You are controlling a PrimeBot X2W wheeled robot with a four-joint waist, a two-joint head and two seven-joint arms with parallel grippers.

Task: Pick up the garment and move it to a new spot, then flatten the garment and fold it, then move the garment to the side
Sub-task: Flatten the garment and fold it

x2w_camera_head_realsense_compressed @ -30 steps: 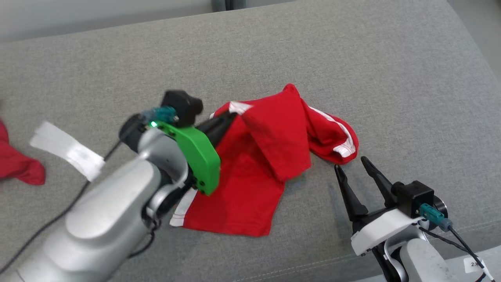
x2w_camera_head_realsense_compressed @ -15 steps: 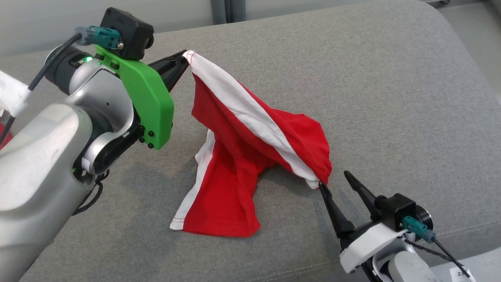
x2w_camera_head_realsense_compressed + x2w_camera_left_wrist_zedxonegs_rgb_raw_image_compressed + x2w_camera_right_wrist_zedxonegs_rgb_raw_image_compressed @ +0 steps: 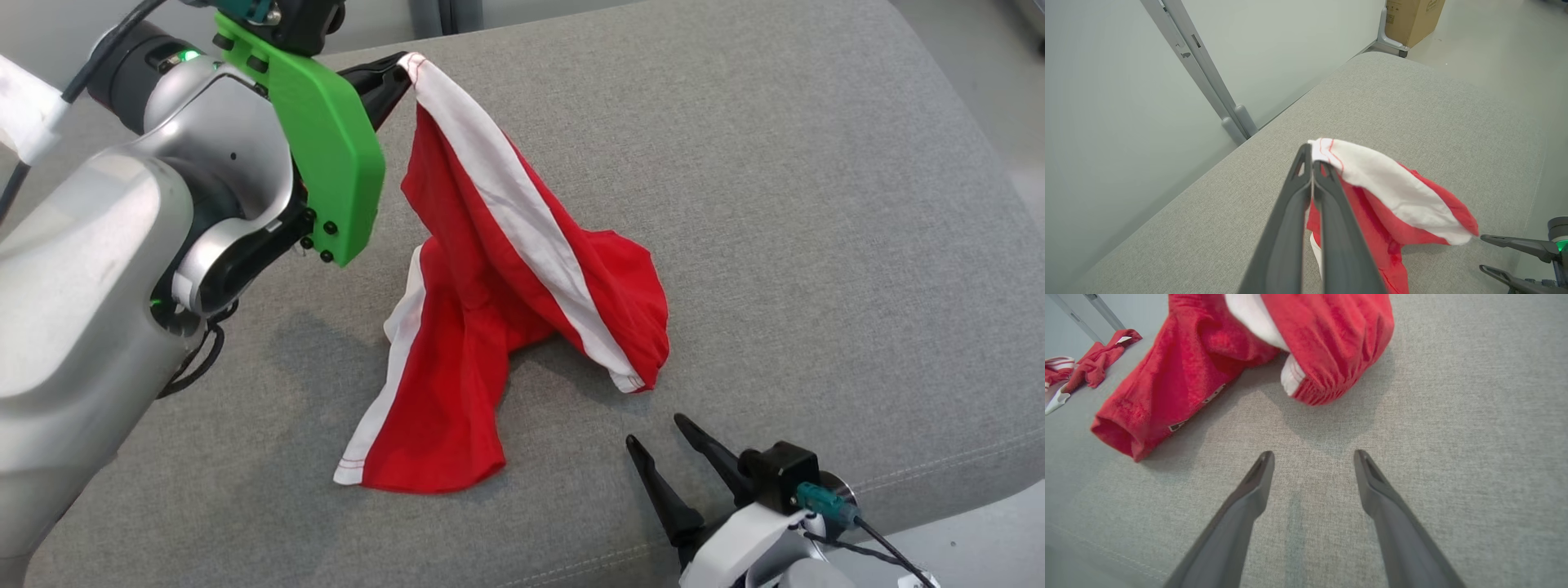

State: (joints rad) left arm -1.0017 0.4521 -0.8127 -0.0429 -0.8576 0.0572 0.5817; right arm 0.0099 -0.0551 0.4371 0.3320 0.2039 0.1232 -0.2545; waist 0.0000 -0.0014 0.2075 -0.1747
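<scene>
The red fabric garment with white stripes [image 3: 482, 327] is hanging by one white-striped corner from the left end effector [image 3: 402, 65]. Its lower folds and one leg are lying on the grey upholstered cushion [image 3: 816, 204], near the middle of it. In the left wrist view, the left end effector [image 3: 1311, 157] is pressing its two dark fingers together on that corner, with the cloth draping away to the right.

The right end effector [image 3: 657, 431] is hovering just beside the drooping striped hem, not touching it. Its fingers are standing apart and holding nothing, as the right wrist view [image 3: 1314, 455] shows.

The step in hand appears to be the grasping of a second edge to spread the garment. To do it well, the left arm should probably be rising until the trailing leg clears the cushion, so nothing is dragging or bunching. The right end effector is well placed to be taking the near hem, which would be spreading the cloth for flattening. A thin pinch on one corner may be slipping under a fast swing, so a slow move seems wise.
</scene>
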